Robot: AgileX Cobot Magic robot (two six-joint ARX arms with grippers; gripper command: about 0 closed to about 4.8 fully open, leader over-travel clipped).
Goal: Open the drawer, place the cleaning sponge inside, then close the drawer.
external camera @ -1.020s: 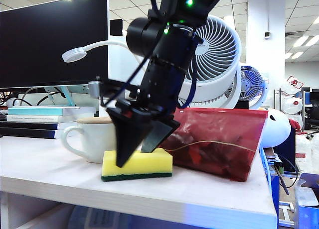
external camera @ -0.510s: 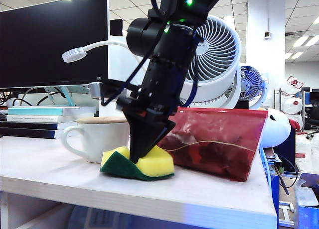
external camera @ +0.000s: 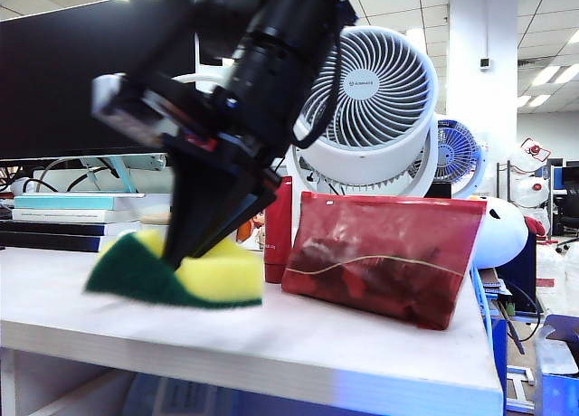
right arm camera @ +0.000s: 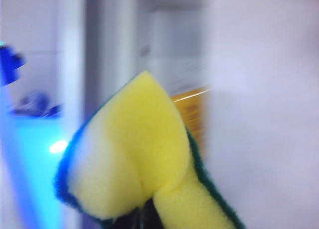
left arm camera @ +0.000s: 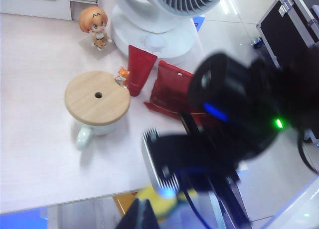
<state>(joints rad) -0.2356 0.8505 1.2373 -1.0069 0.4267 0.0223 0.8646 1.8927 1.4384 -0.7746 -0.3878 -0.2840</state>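
Your right claw (external camera: 181,253) is clamped on the sponge (external camera: 213,276) above the table (external camera: 362,344); left claw shut and empty; stowing and shutting the drawer remain.

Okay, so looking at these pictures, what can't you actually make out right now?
- Left pincer: not in the exterior view; left wrist view shows it shut and empty.
- Right pincer: exterior view, shut on the cleaning sponge, but motion blur smears its fingertips.
- Drawer: right wrist view, open but blurred behind the sponge; how far open is unclear.
- Mug: left wrist view shows it; in the exterior view the right arm hides it.
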